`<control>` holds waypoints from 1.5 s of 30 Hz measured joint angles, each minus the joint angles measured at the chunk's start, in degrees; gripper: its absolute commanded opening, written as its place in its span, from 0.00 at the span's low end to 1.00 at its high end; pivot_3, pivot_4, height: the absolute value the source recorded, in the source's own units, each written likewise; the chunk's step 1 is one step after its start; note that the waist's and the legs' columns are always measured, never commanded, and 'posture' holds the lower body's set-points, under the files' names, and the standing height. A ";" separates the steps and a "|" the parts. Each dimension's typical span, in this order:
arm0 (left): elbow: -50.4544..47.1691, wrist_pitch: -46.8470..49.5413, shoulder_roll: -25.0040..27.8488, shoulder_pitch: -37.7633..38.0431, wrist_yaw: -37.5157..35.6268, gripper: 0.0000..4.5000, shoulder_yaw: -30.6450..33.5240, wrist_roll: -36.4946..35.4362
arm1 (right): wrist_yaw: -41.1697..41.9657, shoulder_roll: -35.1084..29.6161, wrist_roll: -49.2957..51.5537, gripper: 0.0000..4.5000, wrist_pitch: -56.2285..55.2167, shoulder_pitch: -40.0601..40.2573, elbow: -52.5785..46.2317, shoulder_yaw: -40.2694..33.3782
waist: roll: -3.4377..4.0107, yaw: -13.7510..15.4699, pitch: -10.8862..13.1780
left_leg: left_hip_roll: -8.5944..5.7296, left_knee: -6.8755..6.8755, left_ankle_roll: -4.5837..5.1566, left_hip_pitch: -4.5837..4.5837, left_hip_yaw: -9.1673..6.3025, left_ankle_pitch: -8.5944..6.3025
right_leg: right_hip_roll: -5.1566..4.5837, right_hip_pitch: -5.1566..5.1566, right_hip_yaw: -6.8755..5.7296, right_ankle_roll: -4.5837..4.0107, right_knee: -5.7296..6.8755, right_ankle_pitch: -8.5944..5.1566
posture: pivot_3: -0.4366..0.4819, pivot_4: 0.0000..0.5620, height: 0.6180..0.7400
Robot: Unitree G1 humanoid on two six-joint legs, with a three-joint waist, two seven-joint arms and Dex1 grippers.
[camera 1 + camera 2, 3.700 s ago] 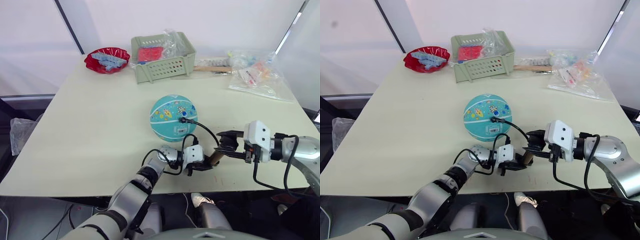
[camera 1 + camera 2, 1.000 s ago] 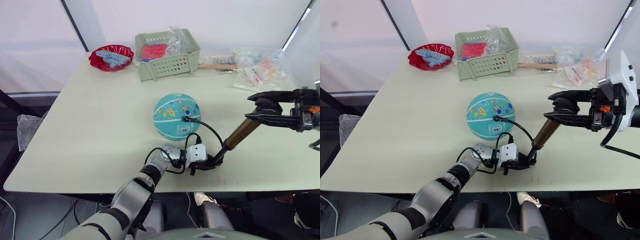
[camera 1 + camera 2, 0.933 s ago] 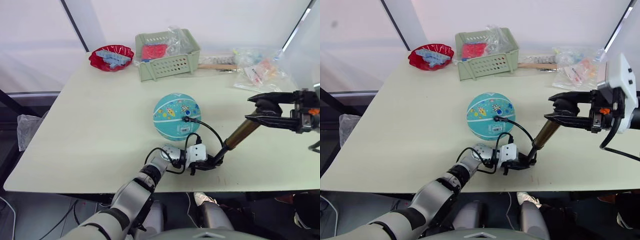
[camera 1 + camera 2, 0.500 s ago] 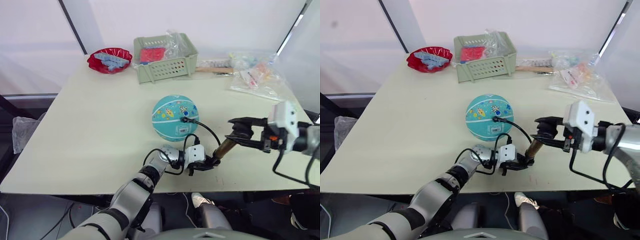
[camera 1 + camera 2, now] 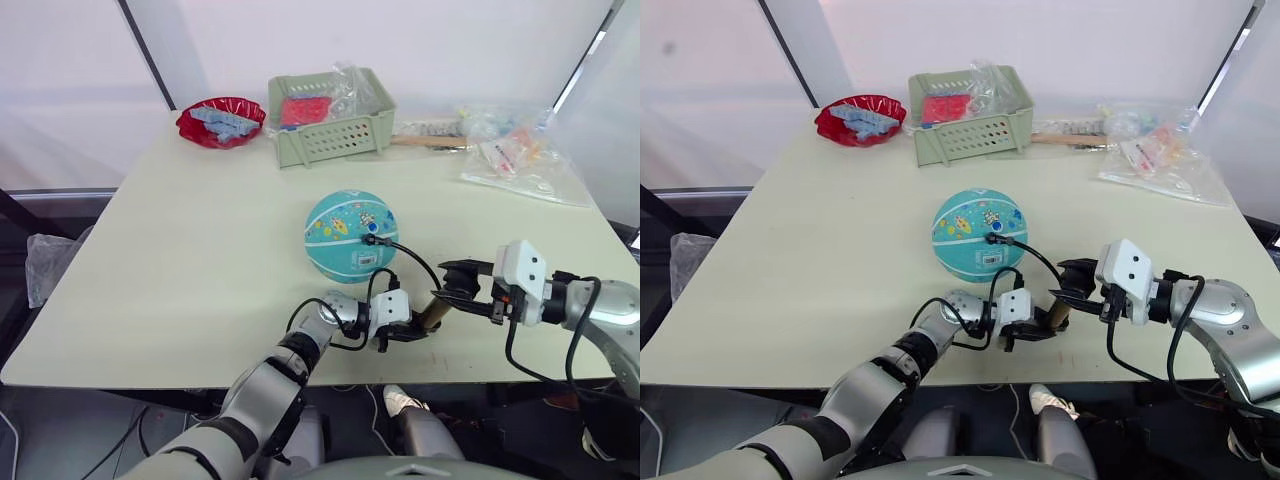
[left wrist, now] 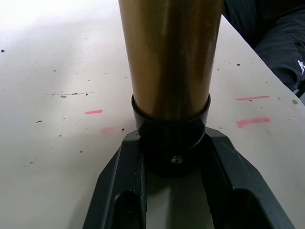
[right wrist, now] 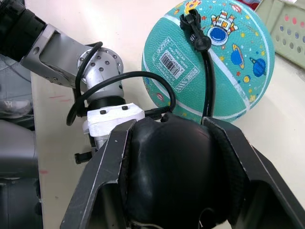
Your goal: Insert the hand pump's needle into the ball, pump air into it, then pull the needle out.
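The left hand (image 5: 405, 331) is gripping the black base cap of the hand pump (image 5: 432, 312), both fingers (image 6: 125, 191) pressed to either side of the cap where the brass barrel begins. To pump well, I'd say this hand should be bracing that base hard against the worktop (image 5: 200, 250) while the stroke is running straight along the barrel, so the hose isn't tugging sideways.

Just above and a little left of that hand, the ball (image 5: 350, 235) is resting on the worktop, near but apart from it. The needle (image 7: 193, 23) is sitting in the ball's upper right side, its black fitting against the rubber, and the thin hose is curving down from there to the pump.

Further right, the right hand (image 5: 455, 281) is clenching the black T-handle (image 7: 169, 162), with the barrel slanting down-left from it. The handle is looking pushed nearly home, so I'd guess a fresh pull comes next.
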 measured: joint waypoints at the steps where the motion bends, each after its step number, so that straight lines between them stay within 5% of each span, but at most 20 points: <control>1: -0.02 -0.01 -0.18 -0.05 -0.06 0.24 0.00 0.00 | 0.68 -0.81 1.36 0.37 1.22 -0.80 -0.09 -0.79 | 0.18 0.15 0.13 | -0.02 0.00 0.00 -0.05 0.05 0.00 | -0.02 -0.04 -0.01 0.01 -0.01 0.00 | 0.48 0.27 0.97; 15: -0.56 -0.03 -0.70 -0.11 -0.65 0.24 0.07 -0.07 | 5.78 -14.90 21.81 0.37 19.09 -14.06 -1.07 -15.68 | 0.59 1.10 0.51 | -0.02 -0.05 0.00 -0.30 0.04 0.00 | -0.11 -0.26 -0.04 0.04 -0.14 -0.03 | 0.48 0.27 0.97; 24: -0.59 -0.03 -0.71 -0.12 -0.72 0.24 0.07 -0.07 | 5.48 -16.68 24.55 0.37 21.68 -17.20 -1.60 -17.53 | 0.65 1.16 0.47 | 0.02 -0.05 0.00 -0.37 0.04 0.00 | -0.27 -0.35 -0.02 0.04 -0.14 -0.03 | 0.48 0.27 0.97; 33: -0.01 0.20 -0.33 0.01 -0.48 0.24 0.04 0.04 | 4.88 -12.03 18.56 0.37 13.75 -9.16 -4.13 -15.14 | 0.15 0.99 0.08 | 0.11 -0.10 0.00 -0.10 0.02 0.00 | -0.20 -0.18 -0.02 0.02 -0.14 -0.04 | 0.48 0.27 0.97; 45: 0.24 0.30 0.04 0.08 -0.39 0.24 0.07 0.05 | 1.10 -0.24 1.46 0.37 -0.20 -0.18 -0.10 -1.17 | -0.22 0.37 -0.25 | 0.12 -0.13 -0.01 -0.06 -0.03 -0.01 | -0.28 -0.13 -0.04 0.00 -0.14 -0.03 | 0.48 0.27 0.97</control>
